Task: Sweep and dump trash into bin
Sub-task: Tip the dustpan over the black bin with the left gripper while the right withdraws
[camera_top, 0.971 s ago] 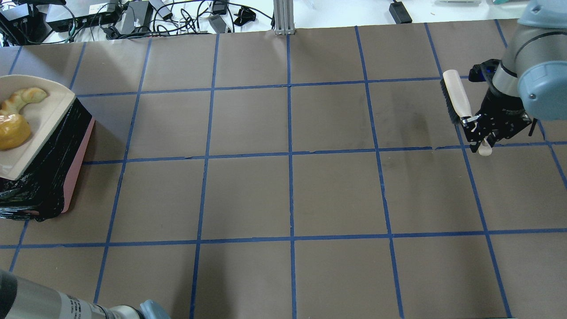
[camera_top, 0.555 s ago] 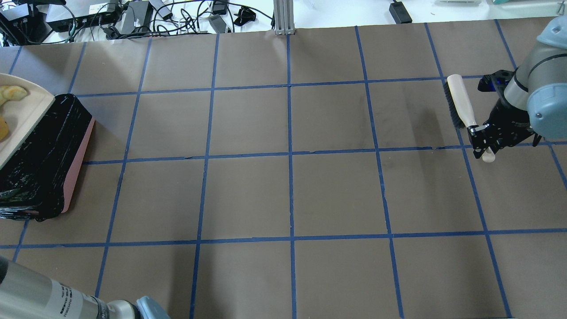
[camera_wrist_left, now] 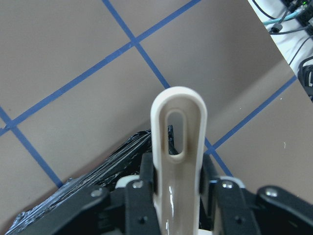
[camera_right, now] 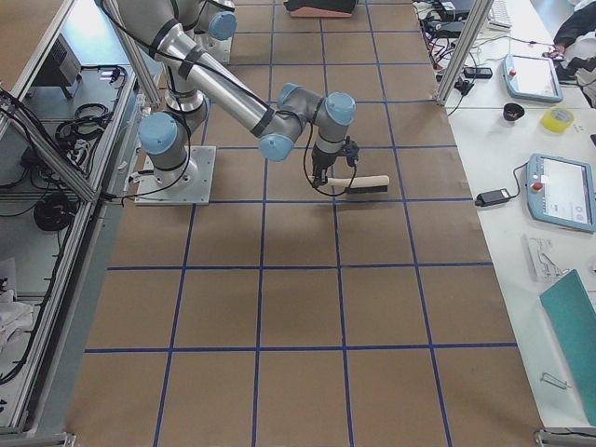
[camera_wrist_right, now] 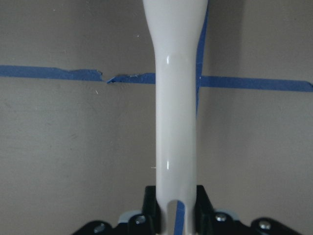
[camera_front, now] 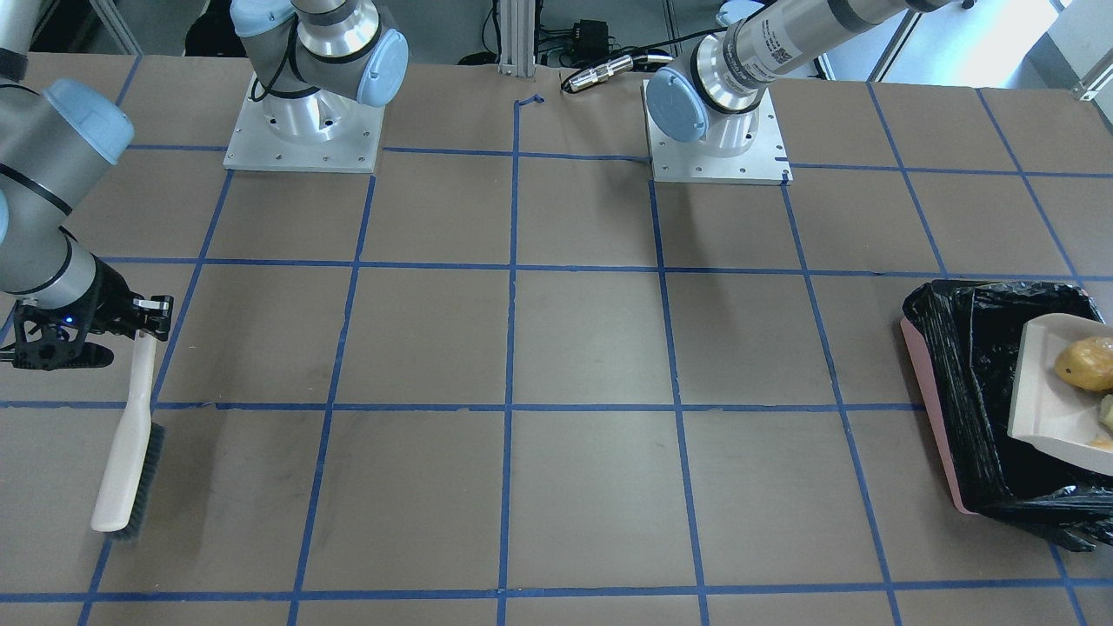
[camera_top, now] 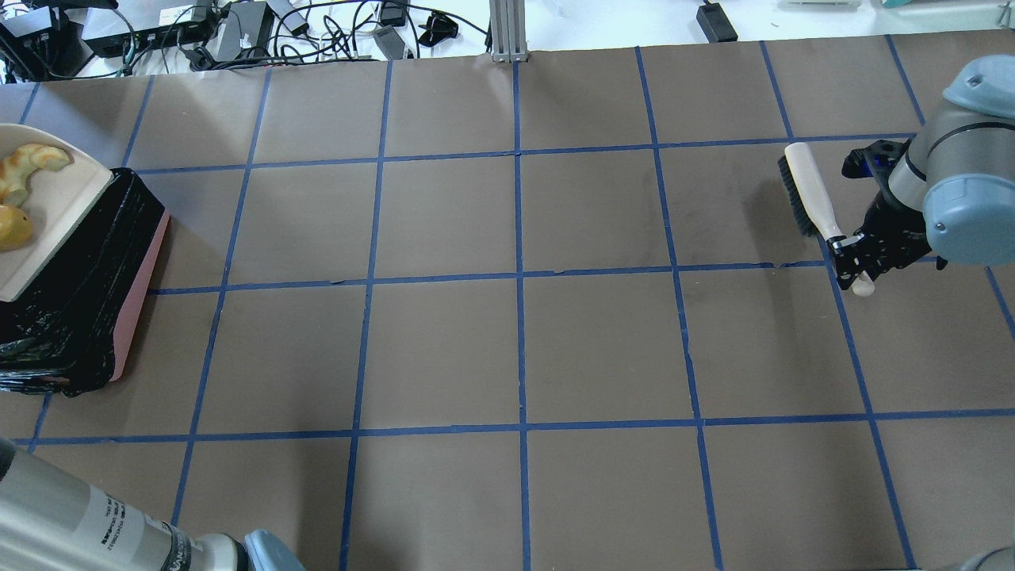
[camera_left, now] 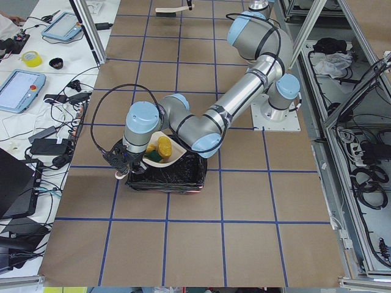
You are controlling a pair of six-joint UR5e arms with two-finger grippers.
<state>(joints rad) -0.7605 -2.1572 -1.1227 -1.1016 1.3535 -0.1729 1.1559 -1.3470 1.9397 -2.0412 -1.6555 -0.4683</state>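
The beige dustpan [camera_top: 55, 214] hangs tilted over the pink bin [camera_top: 139, 289] with its black bag liner [camera_front: 956, 365] at the table's left end. In the pan lie the golden bread roll [camera_front: 1085, 363], the curved croissant piece [camera_top: 28, 170] and a green-yellow sponge bit [camera_front: 1107, 409] at the frame's edge. My left gripper [camera_wrist_left: 178, 193] is shut on the dustpan's handle [camera_wrist_left: 177, 132]; it is outside the overhead view. My right gripper [camera_top: 852, 255] is shut on the handle [camera_wrist_right: 176, 122] of the beige hand brush [camera_top: 802, 186], held low over the table's right end.
Cables and power bricks [camera_top: 238, 32] and an aluminium post [camera_top: 507, 32] line the far edge. Both arm bases [camera_front: 300, 130] [camera_front: 717, 130] stand on plates on the robot's side. Brown paper with a blue tape grid [camera_top: 519, 277] covers the table.
The dustpan slid left, almost out of the overhead view, then came part of the way back over the bin. The right gripper and brush shifted slightly; both grips hold.
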